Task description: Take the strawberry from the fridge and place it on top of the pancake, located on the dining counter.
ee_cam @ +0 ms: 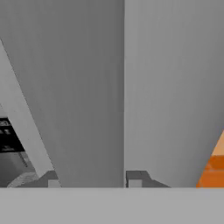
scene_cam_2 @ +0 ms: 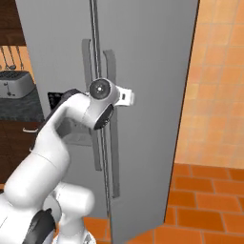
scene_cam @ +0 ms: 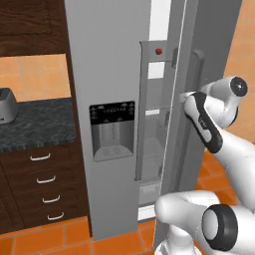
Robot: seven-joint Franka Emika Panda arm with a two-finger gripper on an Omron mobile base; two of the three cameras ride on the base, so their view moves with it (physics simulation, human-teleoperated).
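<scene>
The fridge [scene_cam: 107, 60] stands with its right door ajar, so the shelves inside show through the gap. The strawberry [scene_cam: 159, 51] is a small red dot high up on an inner shelf. My gripper [ee_cam: 92, 179] is at the right door's long vertical handle [ee_cam: 92, 109], one fingertip on each side and both pressed against it. From the left base view my hand [scene_cam: 183, 95] reaches the door edge at mid height. The right base view has the same handle [scene_cam_2: 110, 143] beside my wrist. The pancake and the dining counter are out of view.
Left of the fridge a dark stone counter [scene_cam: 40, 124] carries a silver toaster [scene_cam: 6, 105] above brown drawers [scene_cam: 45, 179]. An orange tiled wall [scene_cam_2: 214, 95] closes in right of the open door. The floor is orange tile.
</scene>
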